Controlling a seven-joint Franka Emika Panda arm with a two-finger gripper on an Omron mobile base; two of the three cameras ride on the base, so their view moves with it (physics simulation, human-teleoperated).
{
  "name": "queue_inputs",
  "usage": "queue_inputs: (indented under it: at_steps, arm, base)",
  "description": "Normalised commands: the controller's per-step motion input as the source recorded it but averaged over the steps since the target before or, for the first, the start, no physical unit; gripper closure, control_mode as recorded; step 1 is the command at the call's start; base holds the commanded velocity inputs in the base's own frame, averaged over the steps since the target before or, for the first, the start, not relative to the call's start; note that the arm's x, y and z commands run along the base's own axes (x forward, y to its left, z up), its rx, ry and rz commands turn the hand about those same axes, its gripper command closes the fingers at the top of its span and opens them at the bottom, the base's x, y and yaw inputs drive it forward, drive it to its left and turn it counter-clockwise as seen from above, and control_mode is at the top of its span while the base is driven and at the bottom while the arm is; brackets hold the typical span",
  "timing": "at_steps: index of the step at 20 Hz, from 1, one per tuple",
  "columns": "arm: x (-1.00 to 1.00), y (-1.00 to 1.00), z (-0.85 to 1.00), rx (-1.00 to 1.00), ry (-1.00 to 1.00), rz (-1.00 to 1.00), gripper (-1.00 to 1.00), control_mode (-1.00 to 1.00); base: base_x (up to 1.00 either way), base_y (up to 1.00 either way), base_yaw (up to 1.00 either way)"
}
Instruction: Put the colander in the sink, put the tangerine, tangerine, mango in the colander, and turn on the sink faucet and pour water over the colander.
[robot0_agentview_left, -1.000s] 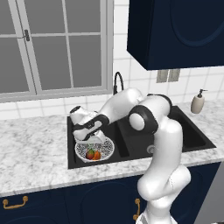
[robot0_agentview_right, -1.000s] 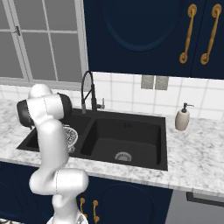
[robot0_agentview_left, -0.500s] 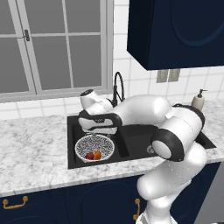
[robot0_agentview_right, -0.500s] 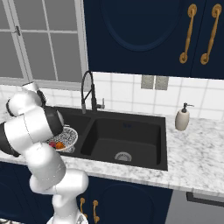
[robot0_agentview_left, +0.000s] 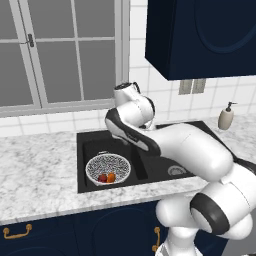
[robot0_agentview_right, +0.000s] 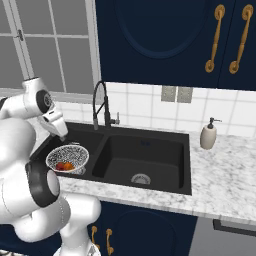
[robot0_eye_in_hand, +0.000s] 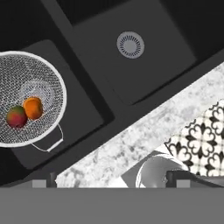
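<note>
Colander (robot0_agentview_left: 108, 168) sits in left basin of sink (robot0_agentview_right: 150, 172), holding one tangerine (robot0_eye_in_hand: 33, 108) touching mango (robot0_eye_in_hand: 16, 117). Gripper (robot0_eye_in_hand: 112, 178) raised over sink, jaws wide, holding nothing. Faucet (robot0_agentview_right: 101, 104) stands at far edge.

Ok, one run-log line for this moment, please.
round silvery mesh colander: in left basin of matte black sink | inside: orange fruit, dark red fruit | tall black gooseneck faucet: no water | gripper: open, empty
</note>
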Motion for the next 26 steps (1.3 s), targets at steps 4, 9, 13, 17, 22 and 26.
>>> queue_inputs:
  at_steps: [4, 9, 13, 17, 22, 26]
  arm:
    - [0.14, -0.53, 0.61, 0.0, 0.02, 0.0, -1.0, -1.0]
    - [0.49, -0.3, 0.11, -0.03, 0.0, 0.0, -1.0, -1.0]
    - [0.61, -0.05, -0.02, -0.06, -0.02, 0.0, -1.0, -1.0]
    - [0.39, -0.13, -0.07, -0.1, -0.17, 0.0, -1.0, -1.0]
    - [0.35, -0.28, -0.27, -0.09, -0.15, 0.0, -1.0, -1.0]
    - [0.51, -0.21, -0.26, -0.02, -0.09, 0.0, -1.0, -1.0]
  base:
    - [0.0, 0.0, 0.0]
    - [0.0, 0.0, 0.0]
    - [0.0, 0.0, 0.0]
    - [0.0, 0.0, 0.0]
    - [0.0, 0.0, 0.0]
    - [0.0, 0.0, 0.0]
